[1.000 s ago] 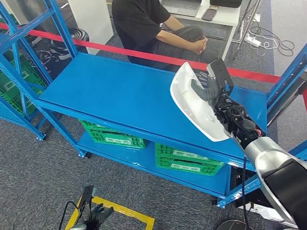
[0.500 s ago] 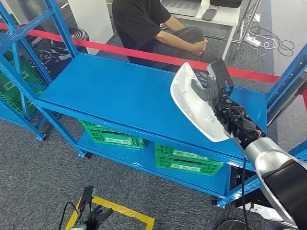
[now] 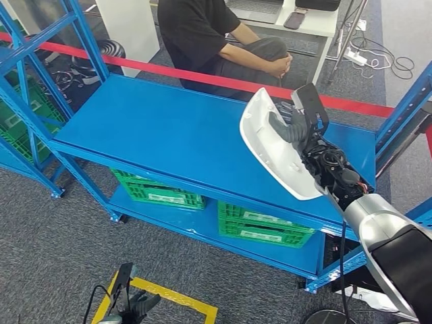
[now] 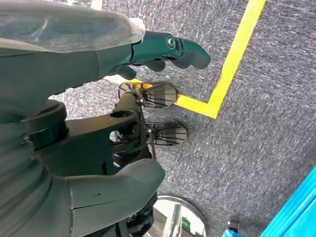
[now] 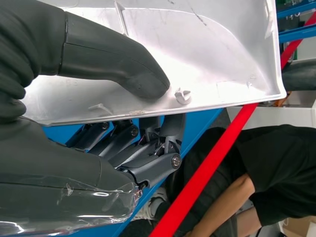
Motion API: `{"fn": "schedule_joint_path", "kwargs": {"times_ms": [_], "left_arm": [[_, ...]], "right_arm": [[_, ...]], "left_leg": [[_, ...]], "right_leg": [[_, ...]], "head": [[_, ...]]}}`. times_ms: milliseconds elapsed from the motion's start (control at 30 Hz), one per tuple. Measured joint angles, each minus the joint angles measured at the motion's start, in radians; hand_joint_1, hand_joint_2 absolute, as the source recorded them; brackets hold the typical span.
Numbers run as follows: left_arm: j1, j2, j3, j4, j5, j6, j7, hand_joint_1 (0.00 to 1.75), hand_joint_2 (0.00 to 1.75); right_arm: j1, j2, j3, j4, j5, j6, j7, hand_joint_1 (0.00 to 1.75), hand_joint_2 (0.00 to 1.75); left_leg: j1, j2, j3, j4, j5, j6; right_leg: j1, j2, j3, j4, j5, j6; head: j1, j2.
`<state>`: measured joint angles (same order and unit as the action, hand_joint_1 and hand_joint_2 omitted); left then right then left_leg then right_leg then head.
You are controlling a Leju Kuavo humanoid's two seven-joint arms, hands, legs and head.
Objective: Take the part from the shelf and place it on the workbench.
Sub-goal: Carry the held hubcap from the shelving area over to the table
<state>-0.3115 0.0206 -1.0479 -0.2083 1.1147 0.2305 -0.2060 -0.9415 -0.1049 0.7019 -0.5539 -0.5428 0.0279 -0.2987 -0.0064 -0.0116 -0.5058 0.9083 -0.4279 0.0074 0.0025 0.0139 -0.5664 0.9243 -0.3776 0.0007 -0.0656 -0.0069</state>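
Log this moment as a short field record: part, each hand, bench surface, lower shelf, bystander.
part: white plastic shell, held tilted above the blue workbench top, not set down
right hand: grips the shell, thumb pressed on its inner face
left hand: hangs low over grey carpet near a yellow floor line, holding nothing
lower shelf: two stacks of green crates
bystander: seated person behind red tape

grey carpet floor (image 3: 46,243) with a yellow tape line (image 3: 173,298); white desk (image 3: 310,25) behind a red barrier tape (image 3: 214,80).
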Motion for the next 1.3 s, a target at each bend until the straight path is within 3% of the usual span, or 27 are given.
{"fn": "schedule_joint_path", "kwargs": {"times_ms": [933,1300], "left_arm": [[0.003,0.0,0.0,0.0,0.0,-0.014,0.007,0.0,1.75],[0.007,-0.001,0.0,0.0,0.003,-0.02,0.011,0.0,1.75]], "right_arm": [[-0.001,0.0,0.0,0.0,0.031,-0.013,-0.009,1.75,1.75],[-0.032,0.012,0.019,-0.009,0.163,-0.082,0.01,1.75,1.75]], "left_leg": [[0.0,0.0,0.0,0.0,0.0,0.0],[0.0,0.0,-0.001,0.0,0.0,0.0]], "right_leg": [[0.0,0.0,0.0,0.0,0.0,0.0],[0.0,0.0,0.0,0.0,0.0,0.0]], "head": [[0.0,0.0],[0.0,0.0]]}}
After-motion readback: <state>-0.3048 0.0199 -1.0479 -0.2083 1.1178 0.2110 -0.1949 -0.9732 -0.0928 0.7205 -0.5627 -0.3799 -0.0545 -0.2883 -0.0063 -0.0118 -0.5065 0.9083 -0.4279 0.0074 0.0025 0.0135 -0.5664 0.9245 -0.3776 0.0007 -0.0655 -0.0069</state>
